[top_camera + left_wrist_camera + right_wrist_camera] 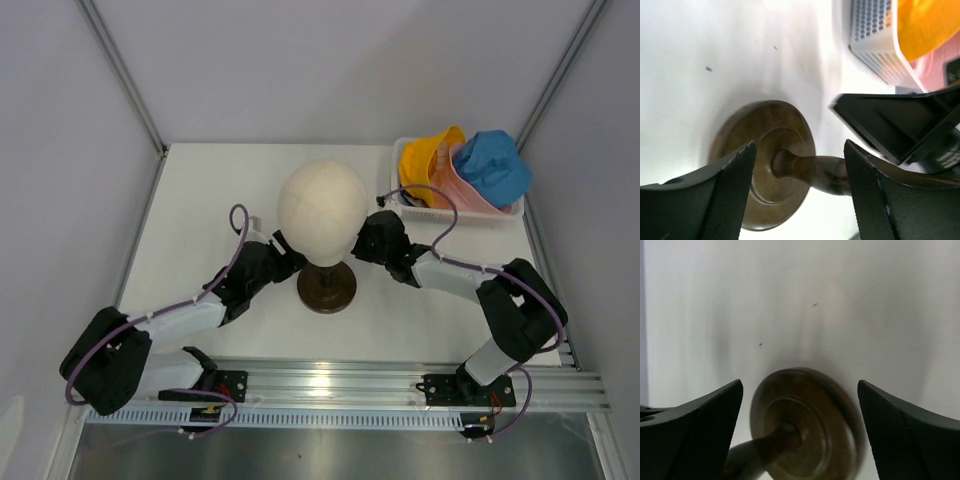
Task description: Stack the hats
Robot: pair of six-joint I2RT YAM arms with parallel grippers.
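Observation:
Four hats lie in the white basket [512, 212] at the back right: a yellow hat [428, 158], a pink hat [462, 190], a navy hat and a sky blue hat [494, 165] on top. Only a bit of the navy hat is in view, under the yellow hat. The left wrist view shows the yellow hat [927, 25] and a bit of pink hat [940, 62] at its top right. My left gripper [288, 256] is open, its jaws either side of the mannequin stand's stem [817, 172]. My right gripper [368, 240] is open and empty, opposite, facing the stand's base [805, 425].
The cream mannequin head [322, 210] on a dark round base [327, 288] stands mid-table between both grippers. The basket's perforated wall [872, 40] is just beyond the right gripper's body [900, 125]. Grey walls close in the table's sides and back.

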